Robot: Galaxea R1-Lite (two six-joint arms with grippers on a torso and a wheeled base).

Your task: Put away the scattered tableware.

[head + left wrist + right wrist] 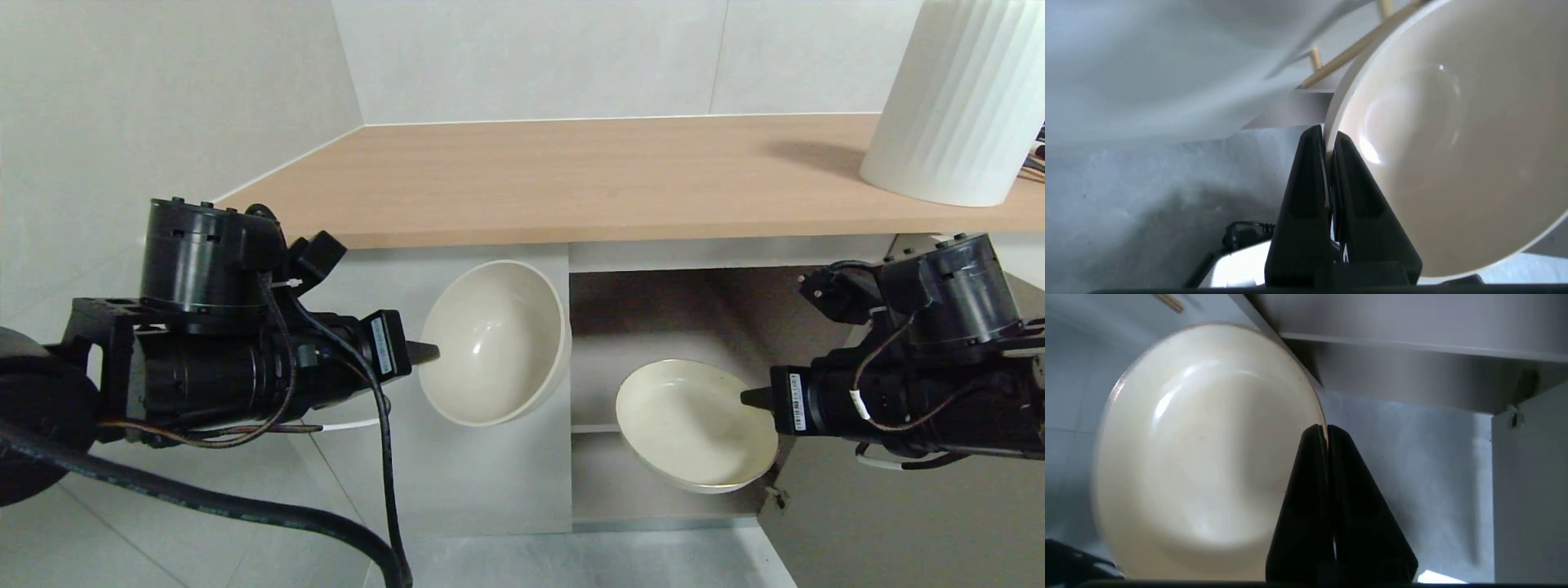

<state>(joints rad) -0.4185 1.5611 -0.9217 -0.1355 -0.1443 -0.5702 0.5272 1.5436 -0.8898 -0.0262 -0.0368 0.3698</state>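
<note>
My left gripper [429, 353] is shut on the rim of a cream bowl [494, 343], held tilted in the air in front of the closed left cabinet door; its fingers [1310, 175] pinch the bowl [1454, 139] edge. My right gripper [751, 398] is shut on the rim of a shallower cream plate-bowl [694, 425], held at the mouth of the open cabinet compartment [678, 314] under the counter. The right fingers [1308, 469] clamp that dish [1204, 449] at its edge.
A wooden countertop [588, 175] runs above the cabinet, with a tall ribbed white container [955, 98] at its right end. The cabinet has an inner shelf [594, 428] and an open door [898, 506] on the right. Tiled floor lies below.
</note>
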